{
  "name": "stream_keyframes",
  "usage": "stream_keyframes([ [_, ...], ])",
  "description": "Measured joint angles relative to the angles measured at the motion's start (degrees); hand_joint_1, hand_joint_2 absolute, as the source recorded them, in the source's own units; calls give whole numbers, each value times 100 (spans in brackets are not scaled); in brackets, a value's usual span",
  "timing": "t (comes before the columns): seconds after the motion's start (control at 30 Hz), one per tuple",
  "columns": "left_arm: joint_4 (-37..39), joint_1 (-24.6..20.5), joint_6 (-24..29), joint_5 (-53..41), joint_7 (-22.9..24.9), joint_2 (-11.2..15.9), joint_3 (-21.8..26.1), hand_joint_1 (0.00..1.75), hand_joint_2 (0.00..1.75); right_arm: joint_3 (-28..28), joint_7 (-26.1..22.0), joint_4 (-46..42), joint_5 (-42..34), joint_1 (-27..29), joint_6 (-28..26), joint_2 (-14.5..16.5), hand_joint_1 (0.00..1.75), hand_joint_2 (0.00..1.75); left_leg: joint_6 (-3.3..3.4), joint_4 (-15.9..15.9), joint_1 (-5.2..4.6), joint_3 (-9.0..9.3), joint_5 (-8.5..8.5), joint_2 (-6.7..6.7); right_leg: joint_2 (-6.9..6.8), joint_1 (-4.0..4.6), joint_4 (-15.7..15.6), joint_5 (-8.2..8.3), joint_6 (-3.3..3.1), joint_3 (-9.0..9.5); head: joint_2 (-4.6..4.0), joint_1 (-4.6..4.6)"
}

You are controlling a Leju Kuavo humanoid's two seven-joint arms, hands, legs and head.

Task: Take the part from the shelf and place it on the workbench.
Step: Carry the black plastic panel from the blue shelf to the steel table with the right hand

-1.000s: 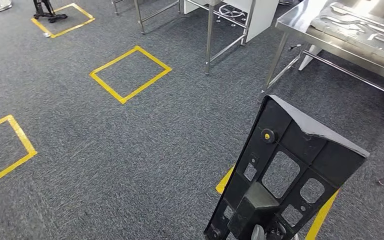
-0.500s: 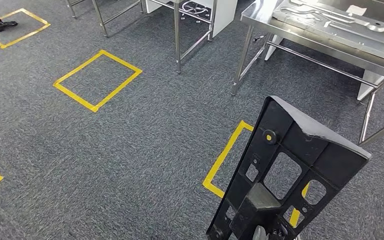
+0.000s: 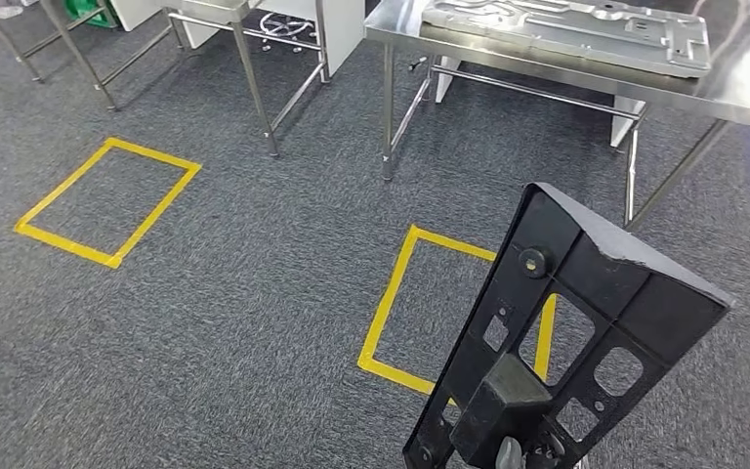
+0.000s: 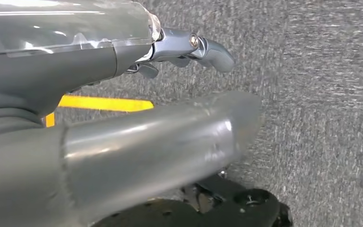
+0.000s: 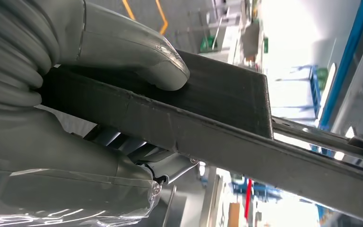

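At 12 to 1 o'clock in the head view, steel counter [image 3: 742, 93], biggest thing in frame, carrying one flat grey metal panel [image 3: 566, 27]. A second steel-legged counter [image 3: 254, 59] sits at 11 o'clock, only partly in frame. Grey carpet floor [image 3: 234, 293] with yellow tape squares: two full ones, one [image 3: 107, 200] at 9 o'clock, one [image 3: 386, 303] near centre just in front of the counter, plus a corner scrap at the far 9–10 o'clock edge.

One black part [image 3: 566, 332] at 5 o'clock, held up tilted, well apart from the counter, not yet placed. Right robot hand [image 5: 75, 94] grips it: thumb [image 5: 137, 56] pressed on the flat face, fingers wrapped underneath. Left robot hand [image 4: 184, 47] hangs over the carpet, holds nothing; it is spread open.

Risks, judged: the part is long and gripped at its low end, so it could lever or slip in the hand while walking. Its raised top edge could clip the counter rim or legs on approach. Setting it down on the metal panel rather than bare steel could leave it rocking or sliding off.
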Motion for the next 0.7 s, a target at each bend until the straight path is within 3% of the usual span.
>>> stream_keyframes([
  [0.07,2,5,-2,0,-9,8,1,0,0,-4,1,1,4,-3,10,1,175,175,23,-712,14,264,361,-215,167,-12,83,-59,51,-5,-1,-6],
  [0.13,5,-10,-9,-1,-23,13,1,0,0,-11,1,1,11,-6,22,4,175,175,85,-1021,12,383,406,-387,287,-24,131,-85,119,-50,-1,-10],
  [0.2,7,-40,-15,-3,-37,9,-1,0,0,-22,1,-1,16,-3,34,6,175,175,170,-1061,1,404,404,-317,395,-36,121,-70,191,-80,0,-12],
  [0.23,7,-50,-17,-4,-40,3,-1,0,0,-29,1,-2,17,2,38,7,175,175,210,-1093,6,424,416,-248,335,-30,139,-82,222,-91,-1,-12],
  [0.3,7,-50,-18,-8,-49,-8,-2,0,0,-40,1,-4,19,-6,48,7,175,175,283,-1153,28,457,440,-106,8,-14,421,-251,280,-226,-1,26],
  [0.33,7,-41,-18,-9,-52,-9,-2,0,0,-44,1,-4,21,-14,55,7,175,175,304,-1164,23,465,438,-32,-195,-17,721,-409,305,-378,-1,46],
  [0.37,7,-29,-17,-8,-54,-8,-2,0,0,-48,2,-3,23,-23,64,7,175,175,318,-1167,18,469,429,46,-305,-32,1094,-577,331,-578,0,64],
  [0.43,7,-12,-17,-5,-58,-7,-2,0,0,-56,5,2,33,-28,81,7,175,175,318,-1167,10,486,400,200,-368,-69,1628,-713,366,-886,0,68],
  [0.47,7,-12,-22,-4,-65,-7,-3,0,0,-60,8,5,52,-27,87,7,175,175,306,-1167,10,506,382,257,-379,-82,1615,-623,374,-898,0,68],
  [0.5,7,-17,-34,-2,-75,-8,-4,0,0,-63,11,9,85,-26,86,7,175,175,290,-1167,11,534,361,300,-393,-90,1377,-441,371,-788,-1,69],
  [0.57,7,-37,-68,8,-98,-10,-10,0,0,-67,18,11,178,-27,67,7,175,175,249,-1169,7,586,313,354,-467,-74,599,-79,330,-391,-1,68],
  [0.63,7,-60,-93,15,-112,-13,-18,0,0,-68,24,11,240,-26,43,9,175,175,193,-1176,-5,608,273,383,-529,-31,148,12,267,-161,-1,66],
  [0.7,7,-74,-110,16,-117,-13,-25,0,0,-69,31,10,262,-20,27,12,175,175,122,-1215,-12,651,257,407,-515,-1,95,-33,209,-140,-1,63],
])
